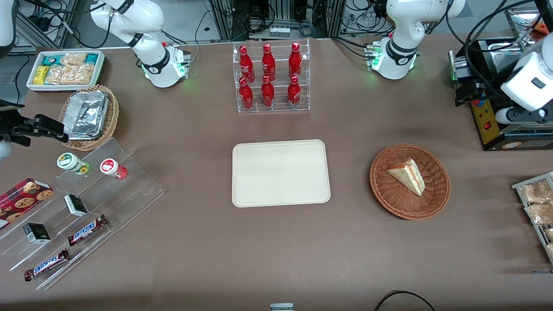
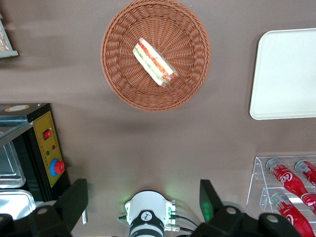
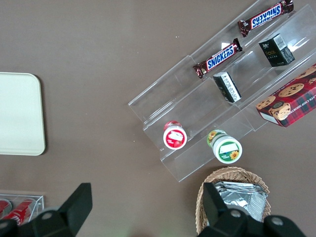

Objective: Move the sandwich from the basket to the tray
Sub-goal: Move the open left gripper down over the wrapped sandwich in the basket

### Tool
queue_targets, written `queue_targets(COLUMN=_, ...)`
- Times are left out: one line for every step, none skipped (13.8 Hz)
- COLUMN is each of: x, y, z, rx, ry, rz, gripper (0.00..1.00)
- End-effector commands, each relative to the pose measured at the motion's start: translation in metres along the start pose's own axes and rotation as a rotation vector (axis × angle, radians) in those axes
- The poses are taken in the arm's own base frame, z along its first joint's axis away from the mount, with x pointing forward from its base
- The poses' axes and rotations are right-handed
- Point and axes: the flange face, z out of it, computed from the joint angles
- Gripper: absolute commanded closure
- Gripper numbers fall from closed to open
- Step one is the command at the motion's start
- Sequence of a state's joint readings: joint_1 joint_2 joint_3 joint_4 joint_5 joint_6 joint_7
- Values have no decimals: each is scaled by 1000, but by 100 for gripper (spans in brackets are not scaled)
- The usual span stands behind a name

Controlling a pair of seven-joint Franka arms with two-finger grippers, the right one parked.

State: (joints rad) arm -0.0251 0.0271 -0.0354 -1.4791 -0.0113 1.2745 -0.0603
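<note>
The sandwich [image 1: 408,176] [image 2: 154,62], a pale bread wedge with orange-red and green layers along its edge, lies in the round reddish-brown wicker basket [image 1: 389,196] [image 2: 123,79] toward the working arm's end of the table. The cream tray [image 1: 281,172] [image 2: 286,74] lies flat beside the basket at mid-table with nothing on it. My left gripper [image 1: 468,97] [image 2: 142,190] hangs high above the table, farther from the front camera than the basket. It is open wide and holds nothing.
A clear rack of red bottles [image 1: 271,77] [image 2: 291,182] stands farther back than the tray. A black box with a red button [image 1: 488,125] [image 2: 47,148] sits under my gripper. A wire rack of packets [image 1: 535,203] lies nearby. A snack stand [image 1: 86,207], foil-lined basket [image 1: 88,114] and white bin [image 1: 65,69] sit toward the parked arm's end.
</note>
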Motion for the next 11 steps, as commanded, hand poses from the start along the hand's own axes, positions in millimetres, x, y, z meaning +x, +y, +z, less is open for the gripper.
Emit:
queue_targets(x=3, y=-2, z=3, rx=-16, ry=-2, rz=12, gripper=0)
queue_targets(x=6, y=-2, z=5, rx=-17, ry=14, rz=8, gripper=0)
queue_targets(x=9, y=-3, z=9, rx=-13, ry=13, rz=7, gripper=0)
queue_targets(x=13, y=-3, z=12, rx=-11, ry=27, rz=6, gripper=0)
queue_targets(x=18, y=-3, z=23, rx=-6, ry=34, rz=3, gripper=0)
queue_targets(x=21, y=-2, z=34, rx=-3, ry=44, rz=-4, gripper=0)
queue_targets(x=23, y=-2, z=46, rx=-4, ry=37, rz=-18, gripper=0)
queue_targets(x=28, y=-2, z=59, rx=-4, ry=28, rz=-40, gripper=0)
queue_targets(x=32, y=-2, z=71, rx=-5, ry=30, rz=-59, gripper=0)
queue_targets(x=35, y=-2, z=81, rx=-6, ry=37, rz=-78, gripper=0)
queue_targets(x=38, y=-2, z=94, rx=-7, ry=41, rz=-113, gripper=0)
